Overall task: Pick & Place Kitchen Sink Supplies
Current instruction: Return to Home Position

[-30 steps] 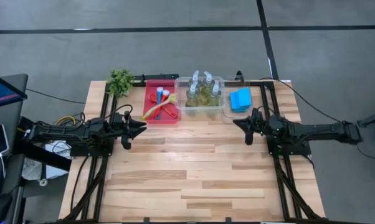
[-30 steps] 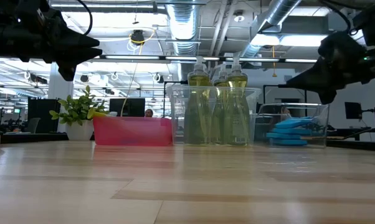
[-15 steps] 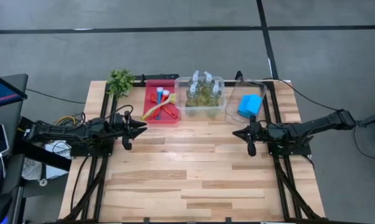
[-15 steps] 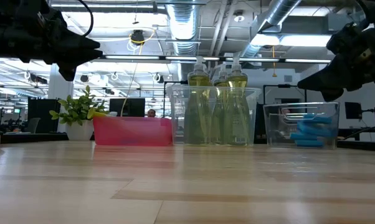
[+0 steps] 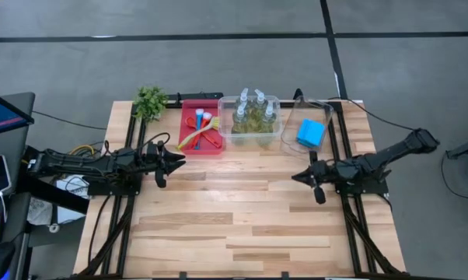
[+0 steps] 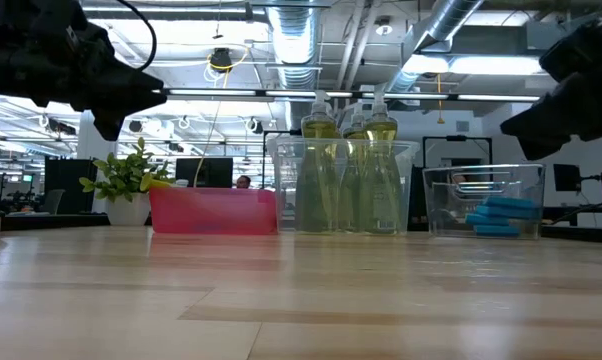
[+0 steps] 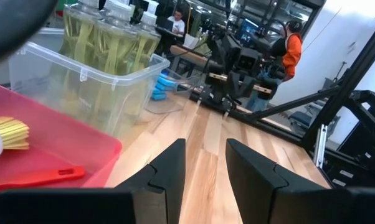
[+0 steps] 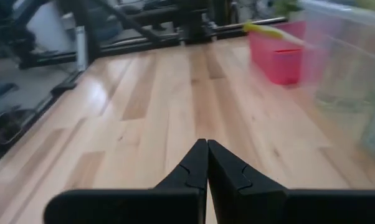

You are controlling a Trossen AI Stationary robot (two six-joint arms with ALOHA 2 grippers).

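Dark right gripper, fingers pressed together and empty, hovers over the striped wooden table, drawn farther back from the clear plastic bin holding flat blue sponges. Left gripper, narrowly parted, waits near the red tray.

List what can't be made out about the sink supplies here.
Sponges: high view shows one blue stack; count hidden.
Brushes: low view, the red tray wall hides them.
Bottles: low view, they overlap; count unclear.
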